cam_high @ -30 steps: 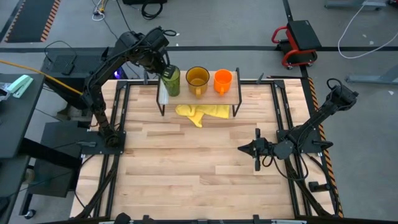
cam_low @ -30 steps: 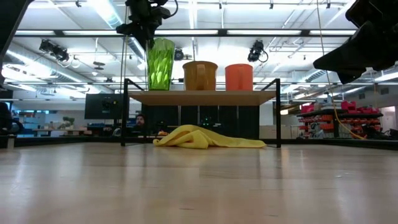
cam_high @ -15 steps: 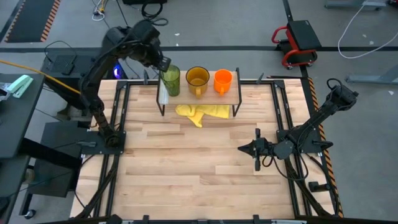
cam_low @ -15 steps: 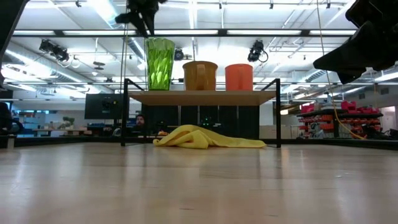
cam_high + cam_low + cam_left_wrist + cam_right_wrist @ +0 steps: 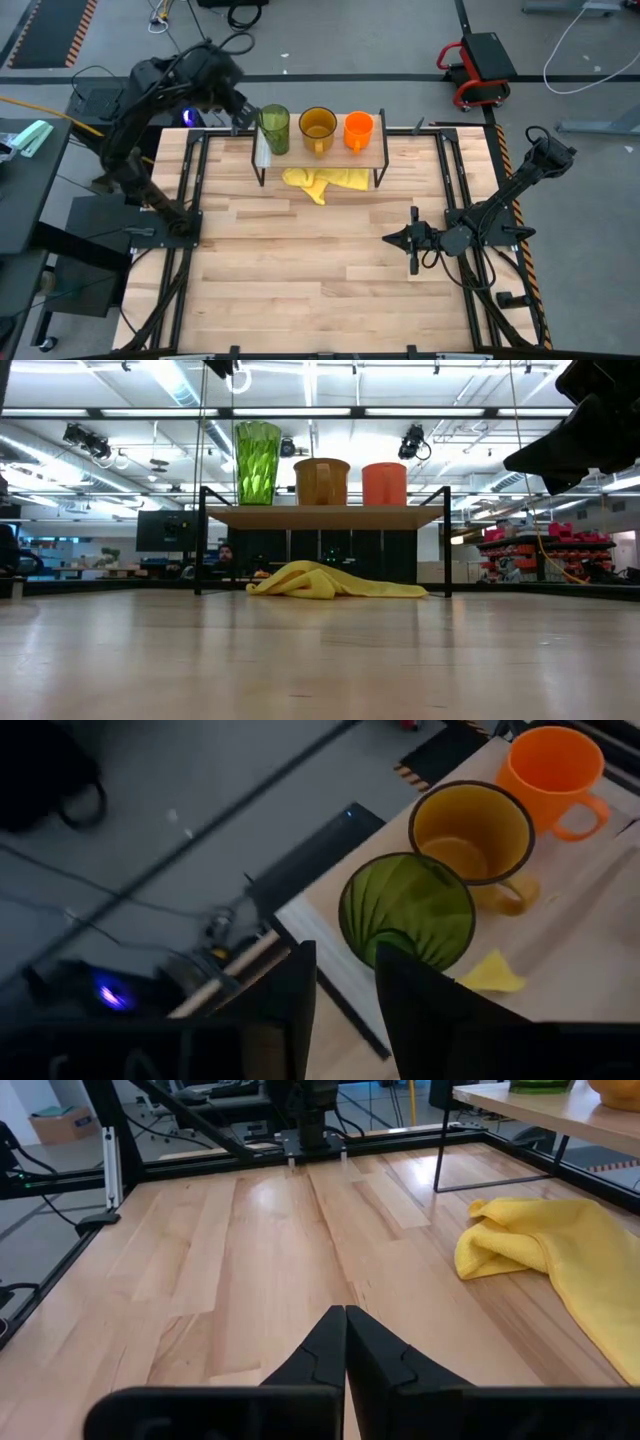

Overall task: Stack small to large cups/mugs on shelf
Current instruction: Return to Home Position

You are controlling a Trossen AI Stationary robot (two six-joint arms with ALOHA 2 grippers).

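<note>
Three cups stand upright in a row on the shelf (image 5: pixel 300 160): the green tumbler (image 5: pixel 274 129) at the left end, the amber mug (image 5: pixel 318 126) in the middle, the orange mug (image 5: pixel 358 130) at the right. My left gripper (image 5: pixel 243 116) is open and empty, high and just left of the tumbler (image 5: pixel 407 910), which it touches nowhere. In its wrist view the fingertips (image 5: pixel 345 1010) stand apart. My right gripper (image 5: pixel 413 240) is shut and empty, low over the table's right half; its wrist view (image 5: pixel 345 1312) shows the tips together.
A crumpled yellow cloth (image 5: pixel 325 181) lies on the tabletop under the shelf and sticks out toward the near side; it also shows in the low view (image 5: pixel 330 582). The shelf's black legs (image 5: pixel 447 540) stand on the tabletop. Black frame rails (image 5: pixel 195 190) run along the table's left and right sides.
My left gripper has risen from the green tumbler's rim and drawn back toward the table's far left corner, almost leaving the top of the low view. The tumbler stays upright on the shelf's left end.
</note>
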